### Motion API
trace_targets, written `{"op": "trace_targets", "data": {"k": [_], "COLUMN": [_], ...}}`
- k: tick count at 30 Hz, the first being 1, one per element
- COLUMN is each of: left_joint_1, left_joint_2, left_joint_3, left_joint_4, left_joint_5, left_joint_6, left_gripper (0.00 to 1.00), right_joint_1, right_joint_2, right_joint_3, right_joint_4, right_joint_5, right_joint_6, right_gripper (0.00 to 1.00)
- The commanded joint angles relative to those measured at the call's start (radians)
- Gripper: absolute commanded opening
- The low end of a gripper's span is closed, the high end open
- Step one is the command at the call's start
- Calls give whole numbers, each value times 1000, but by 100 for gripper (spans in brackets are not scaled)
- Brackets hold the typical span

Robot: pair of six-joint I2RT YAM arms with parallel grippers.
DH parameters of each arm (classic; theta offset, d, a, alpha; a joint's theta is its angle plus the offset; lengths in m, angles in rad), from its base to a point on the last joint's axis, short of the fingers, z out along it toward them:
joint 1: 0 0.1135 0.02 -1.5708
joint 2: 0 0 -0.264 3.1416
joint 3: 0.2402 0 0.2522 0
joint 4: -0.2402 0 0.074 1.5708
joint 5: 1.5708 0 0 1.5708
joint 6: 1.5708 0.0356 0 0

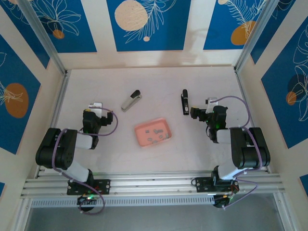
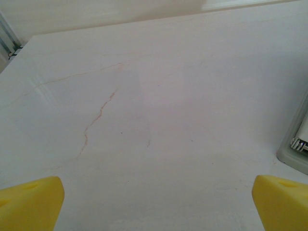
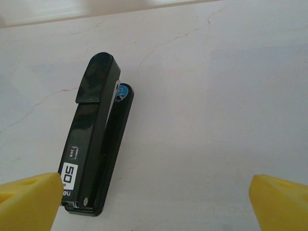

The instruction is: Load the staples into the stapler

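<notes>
**Inspector:** State the right gripper [image 3: 154, 209] and what lies before it.

**Assistant:** Jaws spread wide, holding nothing. The black stapler [image 3: 96, 139] lies ahead of them on the table [image 1: 144, 82], left of their midline in the wrist view. Its near end is just beside one yellow fingertip [image 3: 29, 199], with no contact seen.

**Inspector:** Its long axis?

**Assistant:** It runs away from the jaws, leaning slightly rightward at the far end. From above it points roughly from the near edge towards the back wall. In my judgement a grip across its width calls for a shift sideways towards it first.

**Inspector:** Its condition?

**Assistant:** Shut, glossy black, white label marked 50 at the near end. It appears to lie on its side, arm and base showing side by side.

**Inspector:** The staples [image 1: 157, 134]?

**Assistant:** Tiny grey strips, loose in the pink tray [image 1: 142, 136], which sits between the two arms and nearer the bases than either stapler. They are too small to count.

**Inspector:** The left gripper [image 2: 154, 207]?

**Assistant:** Also wide and empty, over bare table. The grey stapler [image 1: 131, 101] lies to its right, well apart from the black one.

**Inspector:** Nearer arm?

**Assistant:** The right, for the black stapler. For the tray, the right is somewhat closer.
</notes>
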Motion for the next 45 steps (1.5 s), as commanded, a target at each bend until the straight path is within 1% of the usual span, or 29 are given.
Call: {"op": "trace_targets", "data": {"k": [1, 34, 35, 37, 40, 45], "left_joint_1": [11, 11, 10, 10, 11, 13], "left_joint_2": [-4, -4, -4, -4, -4, -2], "left_joint_3": [16, 16, 16, 17, 17, 22], "left_joint_4": [-4, -3, -3, -3, -4, -15], "left_joint_5": [20, 21, 21, 21, 21, 27], "left_joint_6": [10, 11, 12, 11, 12, 8], "left_gripper": [100, 100, 100, 100, 100, 100], "right_joint_1": [-4, -4, -8, -41, -2, -7], "right_joint_2": [-1, 0, 0, -6, 0, -1], "right_joint_3": [9, 9, 10, 0, 13, 12], "right_joint_4": [18, 19, 18, 33, 14, 14], "right_joint_5": [-14, -14, -24, -85, -14, -28], "right_joint_6": [-19, -21, -15, -1, -25, -22], "right_gripper": [99, 99, 99, 99, 99, 99]}}
